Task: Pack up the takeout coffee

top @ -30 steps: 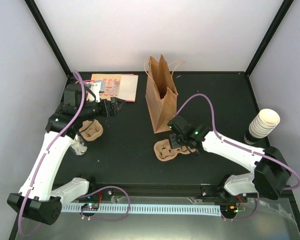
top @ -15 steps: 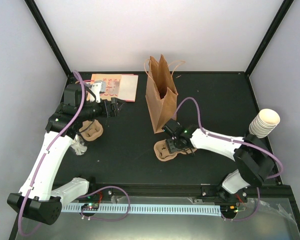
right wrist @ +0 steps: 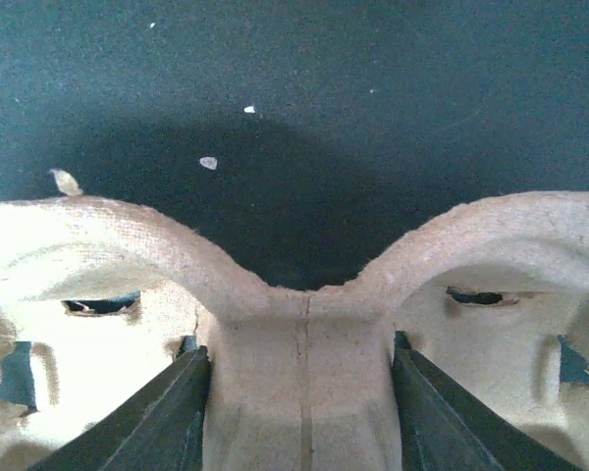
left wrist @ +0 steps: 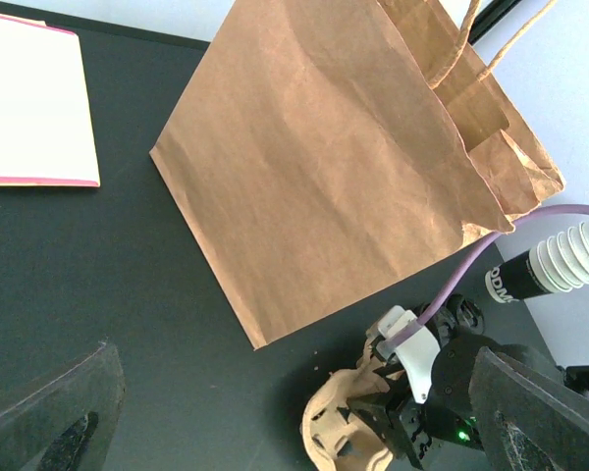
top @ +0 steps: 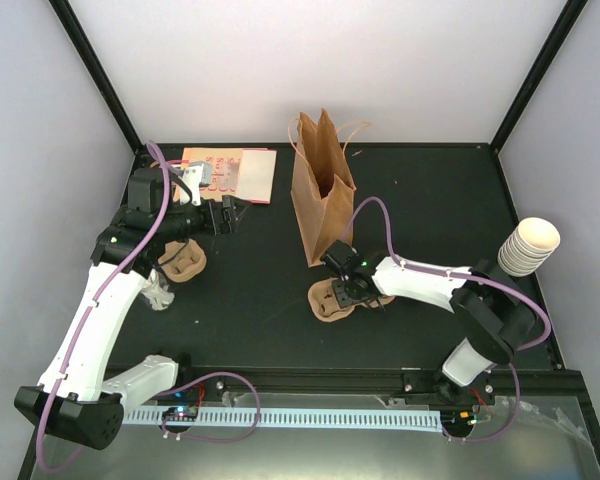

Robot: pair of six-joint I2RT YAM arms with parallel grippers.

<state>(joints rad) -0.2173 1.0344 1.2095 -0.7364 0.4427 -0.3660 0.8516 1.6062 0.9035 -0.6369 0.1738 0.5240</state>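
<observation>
Right fingers point(right wrist: 167, 417) now pinch the pulp tray point(right wrist: 304, 378).

Takeout coffee point(top: 158, 293): in the overhead view, a pale cup stack on the counter point(top: 260, 300), far right. It sits beyond the right arm, far from the left pulp tray point(top: 183, 262). Seemingly upright. Lid not resolvable against the dark surface. Well apart from the brown paper bag point(top: 322, 205).
</observation>
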